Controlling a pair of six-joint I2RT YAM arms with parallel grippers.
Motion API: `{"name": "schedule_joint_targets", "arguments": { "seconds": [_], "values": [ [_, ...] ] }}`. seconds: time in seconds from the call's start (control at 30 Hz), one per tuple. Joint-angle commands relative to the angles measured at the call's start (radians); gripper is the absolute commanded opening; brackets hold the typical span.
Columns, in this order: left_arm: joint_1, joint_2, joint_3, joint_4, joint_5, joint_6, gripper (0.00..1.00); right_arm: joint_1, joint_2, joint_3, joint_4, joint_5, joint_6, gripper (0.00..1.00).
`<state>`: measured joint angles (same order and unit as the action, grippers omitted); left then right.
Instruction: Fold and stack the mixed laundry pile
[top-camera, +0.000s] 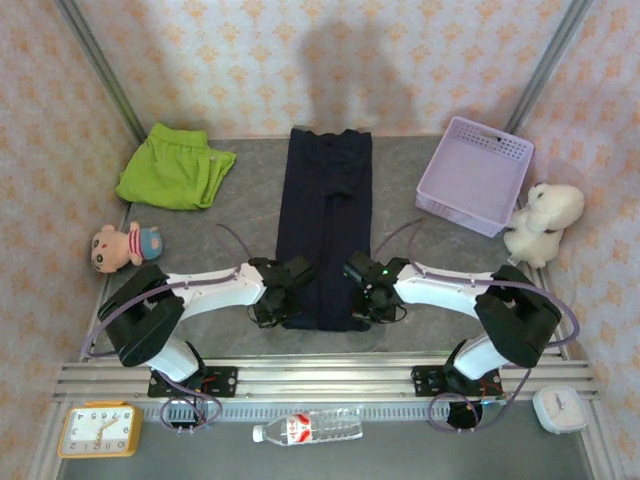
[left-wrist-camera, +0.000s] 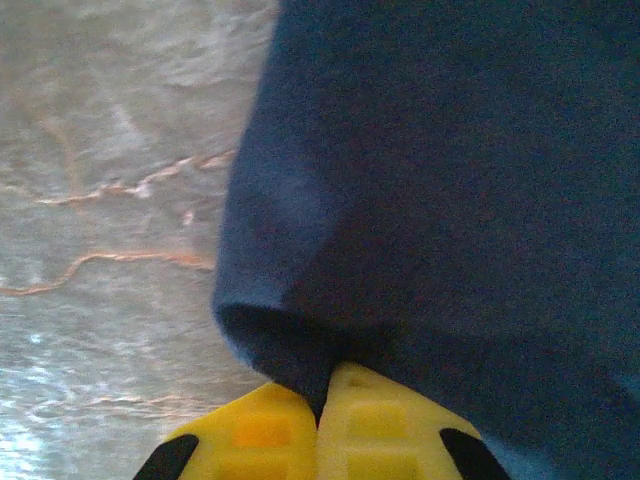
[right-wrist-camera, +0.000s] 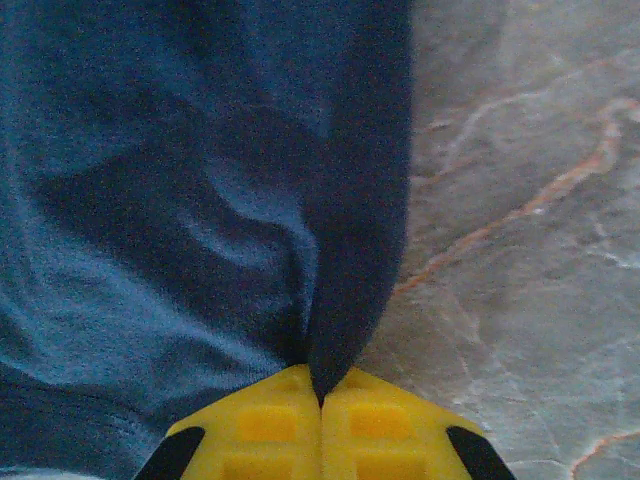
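Grey marbled tabletop (top-camera: 240, 220) enclosed by pink patterned walls (top-camera: 350, 60), seen from above and behind the arms. Nearest, behind both grippers and beyond the aluminium rail (top-camera: 320, 378) that carries the bases, lie an orange clock (top-camera: 98, 430), a water bottle (top-camera: 308, 428) and a white timer (top-camera: 560, 408).

The left gripper (top-camera: 285, 305) and right gripper (top-camera: 362, 300) sit at the two near corners of the navy garment (top-camera: 325, 200), which lies flat as a long strip running straight ahead between them. Nothing stands between the grippers and the cloth.

The left wrist view shows what the overhead view cannot: yellow fingers (left-wrist-camera: 260, 435) pressed together, pinching a rolled fold of the navy edge. The right wrist view shows the same, with the fingers (right-wrist-camera: 380, 425) clamped on a raised crease and bare marbled surface to their right.

To the left of the left gripper lies a small doll (top-camera: 125, 245). Farther ahead and left, the lime-green garment (top-camera: 175, 168) is bunched near the back wall, well apart from the navy one. Ahead and right of the right gripper stands a lavender basket (top-camera: 470, 215), with a white plush toy (top-camera: 540, 222) just beside it.
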<state>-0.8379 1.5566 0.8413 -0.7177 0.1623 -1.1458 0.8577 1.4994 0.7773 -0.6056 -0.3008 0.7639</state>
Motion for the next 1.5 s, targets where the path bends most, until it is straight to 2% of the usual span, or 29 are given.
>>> {"name": "schedule_joint_targets", "arguments": {
  "seconds": [0.0, 0.23, 0.53, 0.73, 0.93, 1.1, 1.13, 1.17, 1.2, 1.23, 1.3, 1.37, 1.4, 1.47],
  "values": [
    [-0.007, 0.05, 0.052, -0.042, -0.059, 0.05, 0.0, 0.004, 0.015, 0.049, -0.026, 0.012, -0.036, 0.0],
    [0.015, -0.044, 0.182, -0.151, -0.13, 0.089, 0.0, -0.065, -0.054, 0.161, -0.11, -0.003, -0.049, 0.0],
    [0.193, 0.015, 0.435, -0.197, -0.147, 0.229, 0.0, -0.247, 0.008, 0.363, -0.138, -0.028, -0.081, 0.0],
    [0.318, 0.152, 0.611, -0.171, -0.096, 0.313, 0.0, -0.354, 0.144, 0.502, -0.078, -0.07, -0.067, 0.0],
    [0.404, 0.345, 0.856, -0.204, -0.05, 0.383, 0.0, -0.438, 0.346, 0.704, -0.078, -0.083, -0.062, 0.0],
    [0.475, 0.562, 1.08, -0.216, 0.004, 0.428, 0.0, -0.511, 0.534, 0.914, -0.101, -0.069, -0.056, 0.0],
    [0.487, 0.601, 1.134, -0.229, 0.011, 0.435, 0.02, -0.53, 0.568, 0.953, -0.082, -0.077, -0.051, 0.07],
    [0.501, 0.656, 1.208, -0.261, 0.022, 0.442, 0.14, -0.543, 0.594, 0.981, -0.055, -0.082, -0.046, 0.26],
    [0.515, 0.703, 1.292, -0.314, 0.033, 0.441, 0.43, -0.554, 0.619, 1.018, -0.029, -0.084, -0.045, 0.49],
    [0.523, 0.748, 1.358, -0.357, 0.049, 0.445, 0.55, -0.565, 0.641, 1.056, -0.024, -0.088, -0.046, 0.58],
    [0.53, 0.785, 1.459, -0.4, 0.071, 0.475, 0.61, -0.585, 0.659, 1.123, -0.008, -0.124, -0.055, 0.56],
    [0.53, 0.76, 1.453, -0.373, 0.093, 0.492, 0.66, -0.582, 0.635, 1.137, -0.013, -0.105, -0.076, 0.56],
    [0.53, 0.746, 1.446, -0.373, 0.094, 0.495, 0.75, -0.576, 0.62, 1.134, -0.024, -0.095, -0.089, 0.57],
    [0.53, 0.703, 1.401, -0.368, 0.103, 0.495, 0.75, -0.559, 0.579, 1.103, -0.062, -0.075, -0.119, 0.57]
  ]
}}
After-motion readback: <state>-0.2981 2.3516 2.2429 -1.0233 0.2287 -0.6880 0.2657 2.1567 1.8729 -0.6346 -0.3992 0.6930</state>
